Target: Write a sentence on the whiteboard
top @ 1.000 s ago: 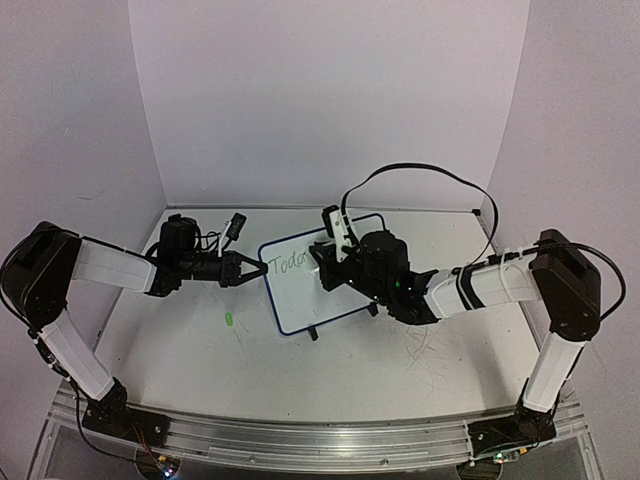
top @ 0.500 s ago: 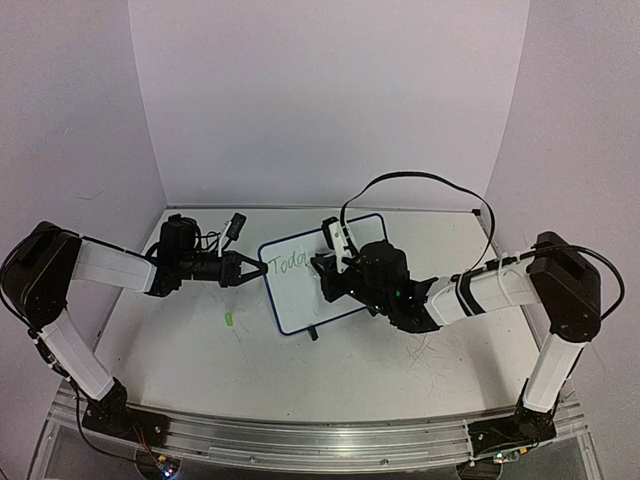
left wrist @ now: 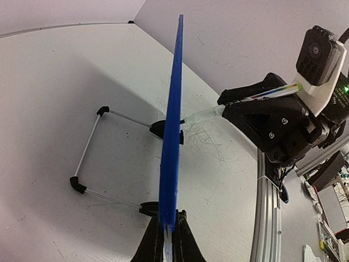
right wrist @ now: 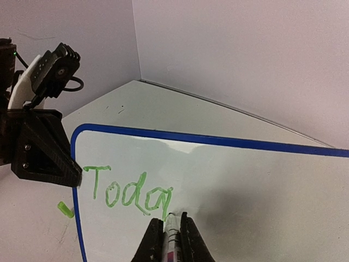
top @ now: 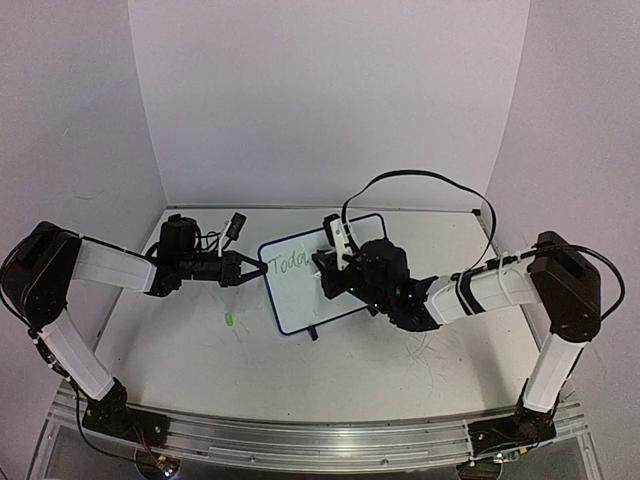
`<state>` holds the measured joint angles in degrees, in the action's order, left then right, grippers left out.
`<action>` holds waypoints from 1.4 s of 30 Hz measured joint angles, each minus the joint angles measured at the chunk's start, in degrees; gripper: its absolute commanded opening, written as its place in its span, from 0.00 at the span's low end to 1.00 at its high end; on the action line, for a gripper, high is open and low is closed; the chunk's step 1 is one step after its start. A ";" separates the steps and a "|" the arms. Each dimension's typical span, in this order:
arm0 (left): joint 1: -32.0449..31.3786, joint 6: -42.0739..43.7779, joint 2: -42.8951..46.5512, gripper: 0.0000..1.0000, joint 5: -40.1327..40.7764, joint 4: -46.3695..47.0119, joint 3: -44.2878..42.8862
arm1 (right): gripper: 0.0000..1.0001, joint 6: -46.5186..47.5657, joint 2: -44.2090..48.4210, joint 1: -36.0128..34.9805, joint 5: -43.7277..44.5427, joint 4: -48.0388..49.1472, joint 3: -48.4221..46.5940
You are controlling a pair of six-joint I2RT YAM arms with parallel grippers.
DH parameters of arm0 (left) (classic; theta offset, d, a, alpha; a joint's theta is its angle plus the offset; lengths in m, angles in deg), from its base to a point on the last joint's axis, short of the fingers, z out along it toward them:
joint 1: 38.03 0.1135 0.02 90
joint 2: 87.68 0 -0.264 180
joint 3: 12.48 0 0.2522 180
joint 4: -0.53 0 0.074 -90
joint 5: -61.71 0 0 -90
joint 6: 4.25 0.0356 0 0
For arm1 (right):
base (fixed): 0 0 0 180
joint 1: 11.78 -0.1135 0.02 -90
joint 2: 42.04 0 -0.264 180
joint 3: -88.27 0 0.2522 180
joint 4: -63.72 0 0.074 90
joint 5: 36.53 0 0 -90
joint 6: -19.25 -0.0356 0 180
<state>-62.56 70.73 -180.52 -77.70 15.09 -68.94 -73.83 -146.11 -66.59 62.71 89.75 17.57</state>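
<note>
Over the last second the right arm has slid slightly down and left, and the green writing has gained a stroke. At the left, the left gripper [top: 238,269] is clenched on the left edge of the small white rectangular whiteboard [top: 300,300]. The board has a thin blue frame and stands tilted on black feet in the middle of the white table [top: 200,350]. A small green piece [top: 229,320], probably a cap, lies near its lower left corner. The green cursive sentence [right wrist: 130,194] so far reads "Toda" plus a half-drawn letter, high on the board's left. The right gripper [right wrist: 170,219] is clamped on a slim green-inked marker [right wrist: 172,240], whose tip touches the board. The stroke will likely go best with light, even pressure while the left grip braces the board against tipping.
</note>
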 measured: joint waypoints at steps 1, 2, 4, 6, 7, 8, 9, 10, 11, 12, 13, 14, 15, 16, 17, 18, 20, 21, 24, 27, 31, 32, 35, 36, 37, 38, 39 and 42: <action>0.00 0.00 0.00 0.00 0.01 0.00 0.00 | 0.00 0.01 0.01 0.08 0.06 0.03 -0.07; 0.00 0.00 0.00 0.00 0.03 0.00 0.00 | 0.00 0.01 0.03 0.16 0.11 0.04 -0.15; 0.00 0.00 0.00 0.00 0.04 0.00 0.00 | 0.00 0.03 0.04 0.26 0.18 0.00 -0.45; 0.00 0.00 0.00 0.00 0.02 0.00 0.00 | 0.00 0.04 0.04 0.37 0.30 0.02 -0.78; 0.00 0.00 0.00 0.00 0.02 0.00 0.00 | 0.00 0.05 0.04 0.44 0.37 0.03 -0.95; 0.00 0.00 0.00 0.00 0.04 0.00 0.00 | 0.00 0.05 0.04 0.50 0.39 0.00 -1.09; 0.00 0.00 0.00 0.00 0.04 0.00 0.00 | 0.00 0.08 0.04 0.54 0.41 0.02 -1.21; 0.00 0.02 0.00 0.00 0.02 0.00 0.00 | 0.00 0.10 0.04 0.56 0.48 0.02 -1.36; 0.00 0.02 0.00 0.00 0.02 0.00 0.00 | 0.00 0.16 0.04 0.58 0.56 0.02 -1.51; 0.00 0.02 0.00 0.00 0.01 0.00 0.00 | 0.00 0.22 0.04 0.61 0.61 0.02 -1.63; 0.00 0.02 0.00 0.00 0.00 0.00 0.00 | 0.00 0.27 0.03 0.66 0.63 0.00 -1.74; 0.00 0.01 0.00 0.00 0.00 0.00 0.00 | 0.00 0.29 0.03 0.70 0.63 -0.05 -1.84; 0.00 0.01 0.00 0.00 0.01 0.00 0.00 | 0.00 0.30 0.04 0.74 0.63 -0.08 -1.94; 0.00 0.02 0.00 0.00 0.02 0.00 0.00 | 0.00 0.31 0.04 0.78 0.63 -0.07 -2.02; 0.00 0.02 0.00 0.00 0.00 0.00 0.00 | 0.00 0.31 0.04 0.80 0.63 -0.10 -2.08; 0.00 0.02 0.00 0.00 0.00 0.00 0.00 | 0.00 0.31 0.04 0.80 0.63 -0.16 -2.11; 0.00 0.01 0.00 0.00 0.00 0.00 0.00 | 0.00 0.30 0.04 0.80 0.61 -0.19 -2.11; 0.00 0.00 0.00 0.00 0.00 0.00 0.00 | 0.00 0.29 0.04 0.80 0.60 -0.20 -2.11; 0.00 0.00 0.00 0.00 0.00 0.00 0.00 | 0.00 0.26 0.02 0.80 0.60 -0.23 -2.11; 0.00 0.01 0.00 0.00 0.00 0.00 0.00 | 0.00 0.18 0.04 0.80 0.58 -0.14 -1.97; 0.00 0.00 0.00 0.00 0.05 -0.05 0.00 | 0.00 0.01 0.07 0.78 0.56 0.17 -1.11; 0.00 -0.02 0.00 0.00 0.07 -0.17 -0.02 | 0.00 -0.01 0.09 0.78 0.56 0.17 -0.93; 0.00 0.00 0.00 0.00 0.04 -0.28 -0.02 | 0.00 -0.04 0.34 0.73 0.56 0.17 -0.39; 0.00 0.00 0.00 0.00 0.04 -0.28 -0.02 | 0.00 -0.05 0.37 0.73 0.56 0.17 -0.28; 0.00 -0.02 0.00 0.00 0.04 -0.31 -0.02 | 0.00 -0.08 0.37 0.73 0.56 0.19 -0.17; 0.00 -0.02 0.00 0.00 0.04 -0.31 -0.02 | 0.00 -0.14 0.39 0.73 0.56 0.21 -0.06; 0.00 -0.02 0.00 0.00 0.04 -0.31 -0.02 | 0.00 -0.19 0.44 0.73 0.56 0.24 0.07; 0.00 0.00 0.00 0.00 0.04 -0.31 -0.02 | 0.00 -0.37 0.54 0.67 0.56 0.28 0.58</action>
<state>-62.56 70.73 -180.52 -77.65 14.78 -68.96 -74.20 -145.57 -65.92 63.27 90.04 18.16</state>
